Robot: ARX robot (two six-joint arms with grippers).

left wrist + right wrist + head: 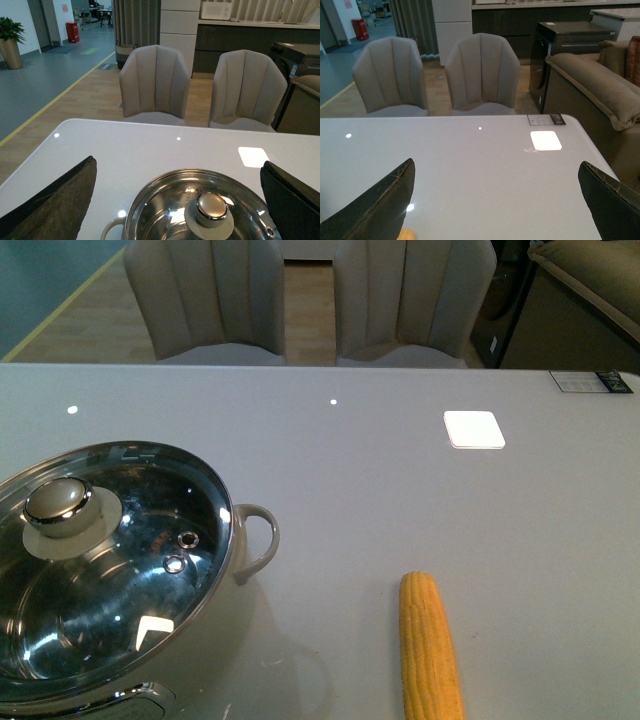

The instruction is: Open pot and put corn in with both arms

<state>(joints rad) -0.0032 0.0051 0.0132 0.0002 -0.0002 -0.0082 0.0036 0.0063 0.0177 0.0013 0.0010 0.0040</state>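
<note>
The pot (245,570) stands at the near left of the table, its glass lid (110,570) on it with the round silver knob (58,502) upright. The corn (430,650) lies on the table to the pot's right, pointing away from me. Neither arm shows in the front view. In the left wrist view my left gripper (180,187) is open, its fingers (60,200) wide apart above the lid, the knob (211,207) between them. In the right wrist view my right gripper (497,190) is open over bare table; a tip of the corn (406,235) shows by one finger.
A white square patch (474,429) lies on the table at the far right, a label (590,382) at the far right corner. Two beige chairs (205,300) stand behind the table's far edge. A sofa (590,90) stands past the table's right side.
</note>
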